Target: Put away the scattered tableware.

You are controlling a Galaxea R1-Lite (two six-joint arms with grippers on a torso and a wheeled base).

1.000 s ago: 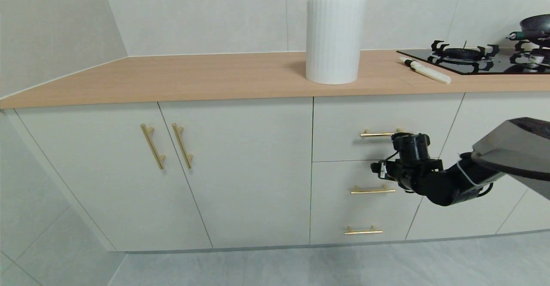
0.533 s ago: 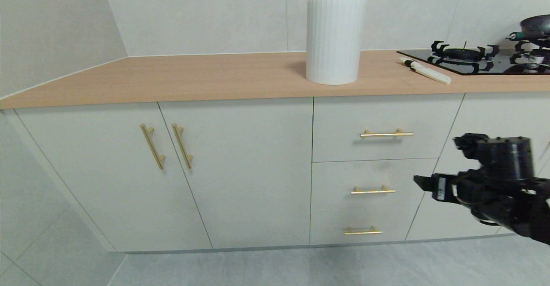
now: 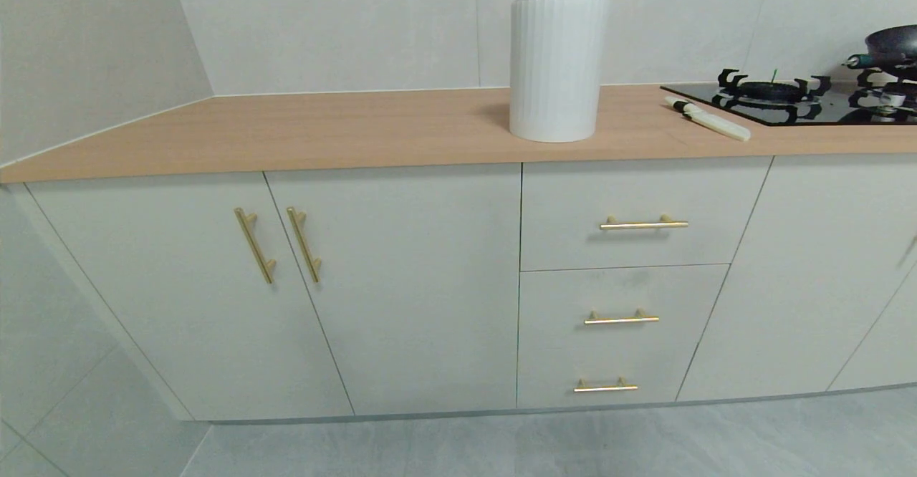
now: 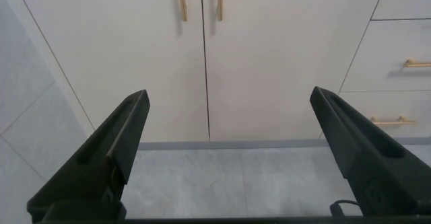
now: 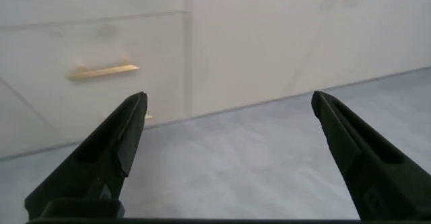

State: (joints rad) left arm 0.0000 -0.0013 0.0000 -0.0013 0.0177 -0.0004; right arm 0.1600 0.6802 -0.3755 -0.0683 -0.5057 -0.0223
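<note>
The left end effector (image 4: 229, 97) and right end effector (image 5: 229, 99) were held spread, empty, ready for grasping; what seemed a knife (image 3: 708, 118) was left unstowed near the worktop's (image 3: 322, 129) front edge.

White ribbed canister (image 3: 553, 69), tan wood-grain countertop (image 3: 322, 129), gold handles (image 3: 643, 224).
</note>
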